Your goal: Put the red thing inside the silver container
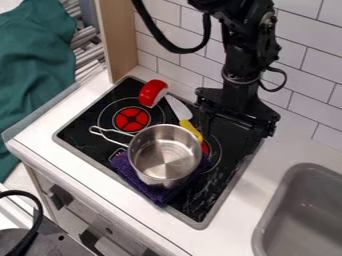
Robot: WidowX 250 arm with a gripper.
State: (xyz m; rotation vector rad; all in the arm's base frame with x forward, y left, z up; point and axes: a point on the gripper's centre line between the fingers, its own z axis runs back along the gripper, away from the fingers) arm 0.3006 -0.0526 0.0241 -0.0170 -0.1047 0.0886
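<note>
A silver pot (165,155) rests on a purple cloth (160,194) near the front edge of the stove (77,136), with white desk (270,162) between the stove and the sink (284,197) right of the pot. Behind the pot, the red thing (153,93) sits beside a knife (179,108). The claw (237,125), spread wide and gripping nothing, hangs behind and right of the pot.

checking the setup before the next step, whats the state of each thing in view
silver metal pot, upright, uncovered, empty
red curved toy piece, outside the pot
toy knife with white blade and yellow handle, lying down
purple cloth, partly under the pot
green cloth, rumpled
black robot hand, above the stove
</note>
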